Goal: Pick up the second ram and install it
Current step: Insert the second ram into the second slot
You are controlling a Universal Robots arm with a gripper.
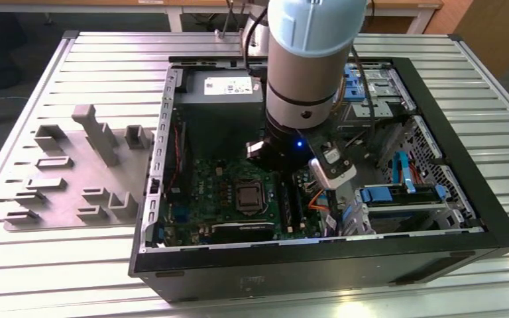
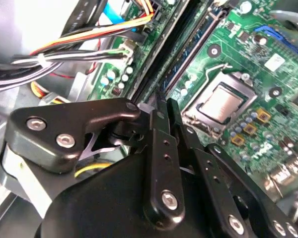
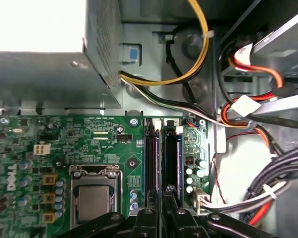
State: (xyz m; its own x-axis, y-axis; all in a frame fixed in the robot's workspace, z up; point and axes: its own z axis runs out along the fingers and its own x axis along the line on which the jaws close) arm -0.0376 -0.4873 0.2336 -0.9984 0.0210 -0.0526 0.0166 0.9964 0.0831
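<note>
Ribbed metal counter [image 1: 42, 265] carrying an open computer case [image 1: 325, 255]. Fingers [image 3: 161, 196] lowered over the motherboard's memory slots [image 3: 152, 158], nearly closed; cannot tell whether gripping. Second ram [image 3: 172, 158] directly ahead of the fingertips, long axis running away along the slots.

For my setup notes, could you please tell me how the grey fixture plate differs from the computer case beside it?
The fixture plate is light grey; the computer case is black. The plate is low and flat with upright blocks on it; the case is a deep open box with a green motherboard inside. The robot arm reaches down into the case, not over the plate. Both rest on the slatted metal table.
</note>
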